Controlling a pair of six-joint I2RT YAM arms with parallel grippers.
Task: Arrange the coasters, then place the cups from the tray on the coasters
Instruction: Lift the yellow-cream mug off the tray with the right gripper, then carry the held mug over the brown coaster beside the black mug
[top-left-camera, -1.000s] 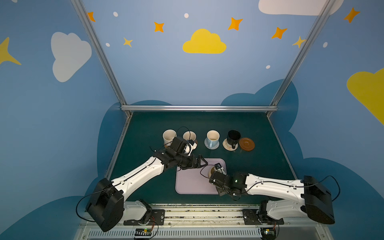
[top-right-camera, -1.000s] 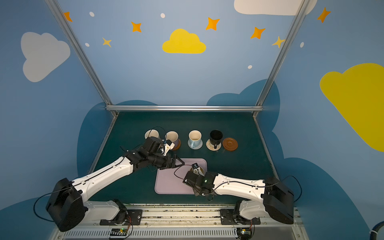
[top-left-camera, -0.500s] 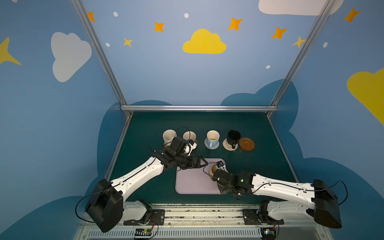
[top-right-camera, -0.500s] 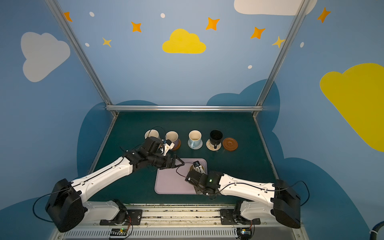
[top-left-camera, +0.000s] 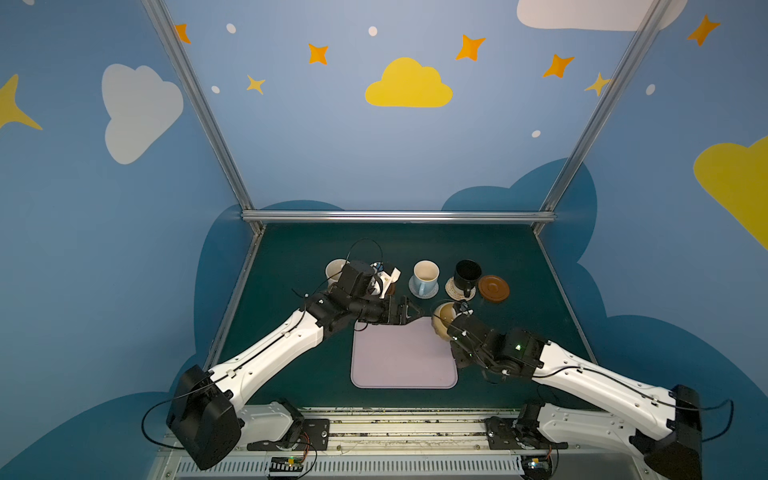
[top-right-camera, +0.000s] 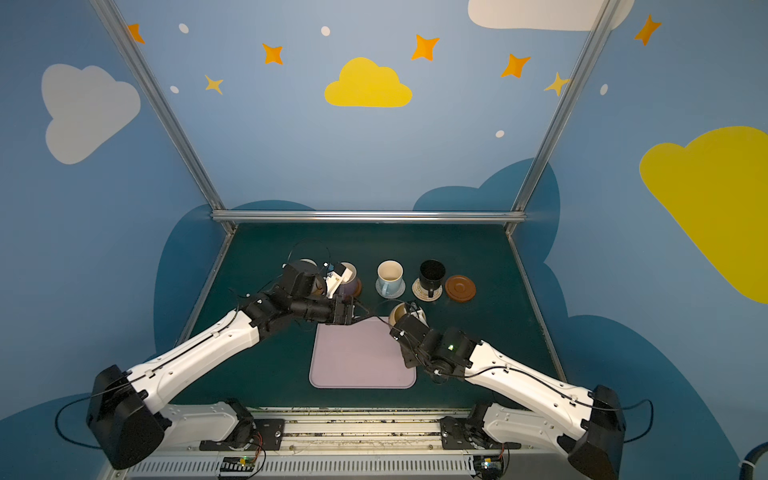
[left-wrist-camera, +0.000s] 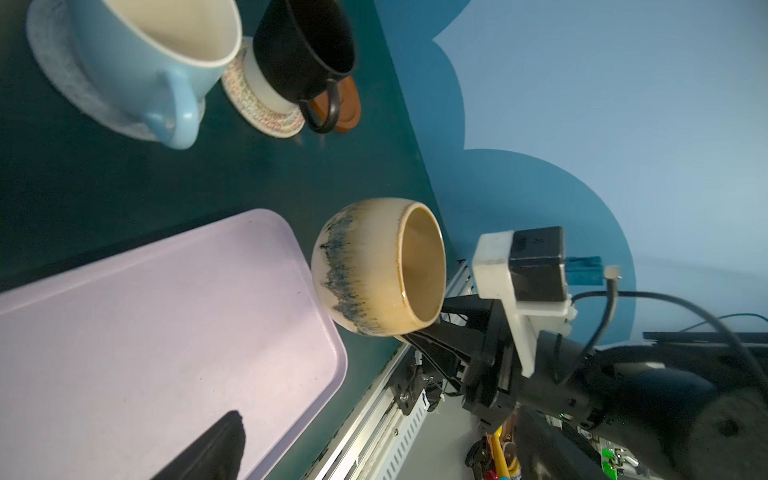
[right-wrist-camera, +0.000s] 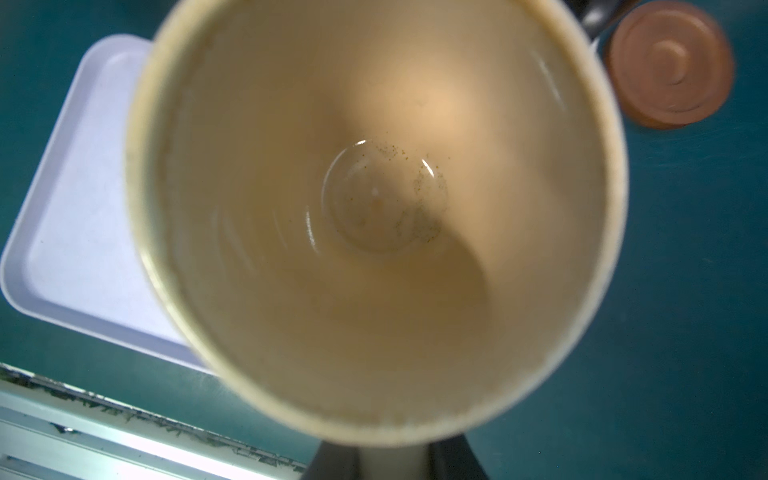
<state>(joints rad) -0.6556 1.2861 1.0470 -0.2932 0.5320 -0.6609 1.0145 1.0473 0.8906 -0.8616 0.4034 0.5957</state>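
We count four cups (top-left-camera: 424, 276) set out at 12 o'clock of the tray (top-left-camera: 403, 361) (two half hidden behind the left arm (top-left-camera: 270, 357)). Our right gripper (left-wrist-camera: 428, 322) grasps the mustard-tan mug (left-wrist-camera: 374, 274) above the tray's 1 o'clock corner. The bare wooden coaster (top-left-camera: 493, 287) at 2 o'clock remains, and the left gripper (top-left-camera: 405, 311) hangs released, empty.

5 cups are in view: 1 cream cup (top-left-camera: 333, 269), 1 lavender cup (top-right-camera: 349, 286), 1 light blue cup (top-left-camera: 425, 276), 1 black cup (top-left-camera: 467, 273), 1 mustard-tan cup (top-left-camera: 442, 319). 4 coasters show: 1 grey-white coaster (left-wrist-camera: 50, 58), 1 beige coaster (left-wrist-camera: 257, 111), 1 bare brown coaster (top-left-camera: 493, 287), 1 covered brown coaster (top-right-camera: 358, 287); any under the cream cup is hidden. 1 tray (top-left-camera: 399, 365).
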